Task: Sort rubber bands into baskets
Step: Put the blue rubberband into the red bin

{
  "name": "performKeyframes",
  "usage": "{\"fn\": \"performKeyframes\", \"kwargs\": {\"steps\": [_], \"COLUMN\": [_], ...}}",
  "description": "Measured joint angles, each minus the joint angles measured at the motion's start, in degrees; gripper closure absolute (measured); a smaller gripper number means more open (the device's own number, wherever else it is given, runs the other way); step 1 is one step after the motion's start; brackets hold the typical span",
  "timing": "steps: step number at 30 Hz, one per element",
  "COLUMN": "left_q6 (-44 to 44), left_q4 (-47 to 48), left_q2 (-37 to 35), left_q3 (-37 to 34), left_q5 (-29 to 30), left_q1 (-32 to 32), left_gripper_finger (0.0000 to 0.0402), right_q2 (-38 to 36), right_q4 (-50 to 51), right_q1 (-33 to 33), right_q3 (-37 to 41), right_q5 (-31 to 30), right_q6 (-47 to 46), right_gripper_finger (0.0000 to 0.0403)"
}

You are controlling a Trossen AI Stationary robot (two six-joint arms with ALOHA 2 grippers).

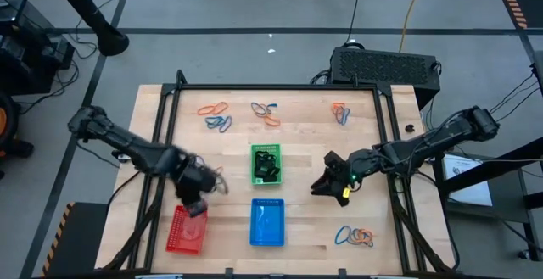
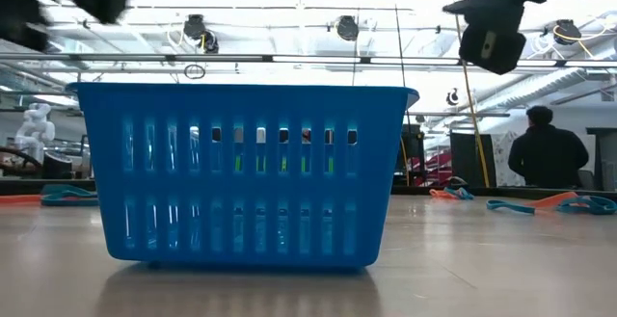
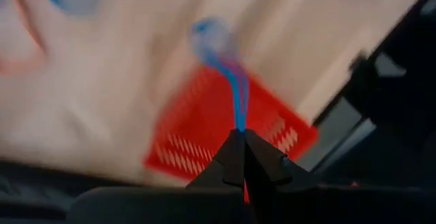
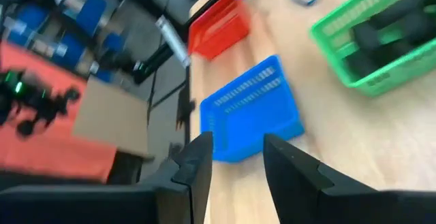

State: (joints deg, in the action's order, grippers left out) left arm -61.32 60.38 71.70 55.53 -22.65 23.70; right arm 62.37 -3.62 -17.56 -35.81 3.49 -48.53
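1. Pinching a blue rubber band (image 3: 228, 81) between fully closed fingers, the left gripper (image 1: 197, 201) hangs over the far end of the red basket (image 1: 186, 232), which sits near the tabletop's (image 1: 305, 160) front left corner; the band dangles from the fingertips above the red mesh.
2. The left arm reaches in from the left edge, angled toward the front.
3. The green basket (image 1: 265, 164), at the tabletop's middle, holds chunky black objects; the blue basket (image 1: 267, 223) stands just in front of it, near the front edge.
4. Loose rubber bands (image 1: 216, 116) lie in clusters along the far edge, with one more cluster near the front right corner.
5. The right gripper (image 1: 327, 181) hovers right of the green basket, fingers parted and holding nothing.
6. The right arm stretches in from the right edge.
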Motion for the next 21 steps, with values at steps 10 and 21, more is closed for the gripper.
{"fn": "performKeyframes", "kwargs": {"steps": [10, 21], "left_q6": [-18.48, -17.81], "left_q4": [-10.32, -12.57], "left_q2": [1.39, 9.95], "left_q3": [-3.18, -6.49], "left_q5": [3.42, 5.27], "left_q1": [18.17, 20.96], "left_gripper_finger": [0.0401, 0.0395], "right_q2": [0.00, 0.04], "right_q4": [4.08, 19.92], "right_q1": [-8.51, -16.77], "right_q3": [-0.02, -0.02], "right_q5": [11.87, 11.43], "right_q6": [5.82, 5.87], "right_gripper_finger": [0.0280, 0.0280]}}
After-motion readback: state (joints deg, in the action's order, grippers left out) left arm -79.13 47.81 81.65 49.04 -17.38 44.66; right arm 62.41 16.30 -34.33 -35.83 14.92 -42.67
